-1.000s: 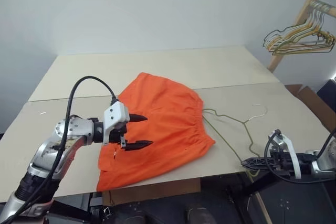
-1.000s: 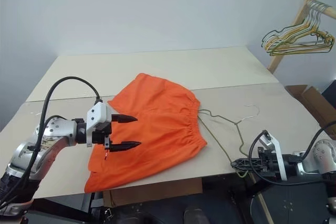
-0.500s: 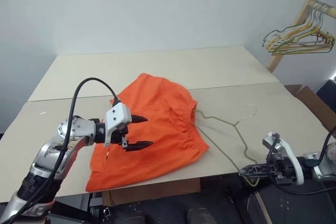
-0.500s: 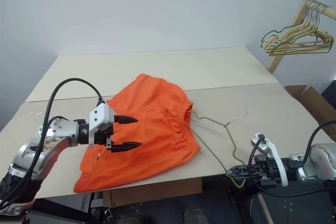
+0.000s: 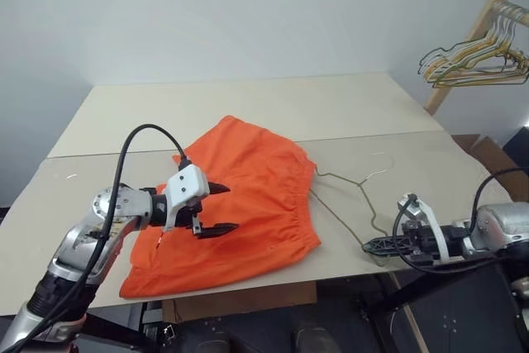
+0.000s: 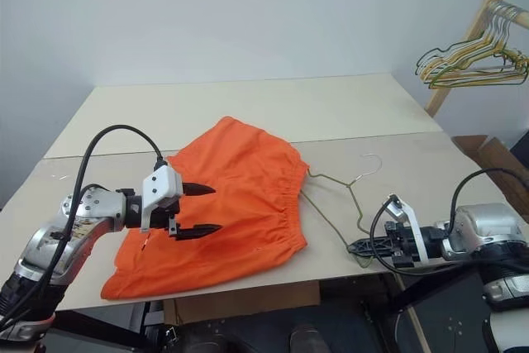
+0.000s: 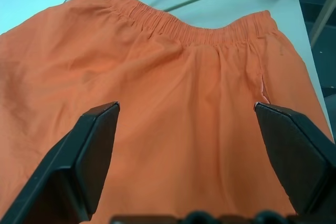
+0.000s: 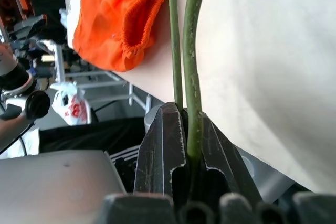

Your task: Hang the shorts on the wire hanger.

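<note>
Pale table [image 5: 248,105] carried the shorts [image 5: 240,204], waistband facing the hanger [image 5: 351,200] just beside it. Right gripper [image 5: 372,245] clamped the hanger's corner at the table's near edge, wire running away toward the shorts. Left gripper [image 5: 216,207] hovered wide over the shorts. No legible writing.

The left gripper [image 5: 216,208] hovers with its black fingers spread wide, pointing rightward and slightly down from a bent arm, while the right gripper [image 6: 360,246], pointing leftward from its low forearm, is clamped tight.
</note>
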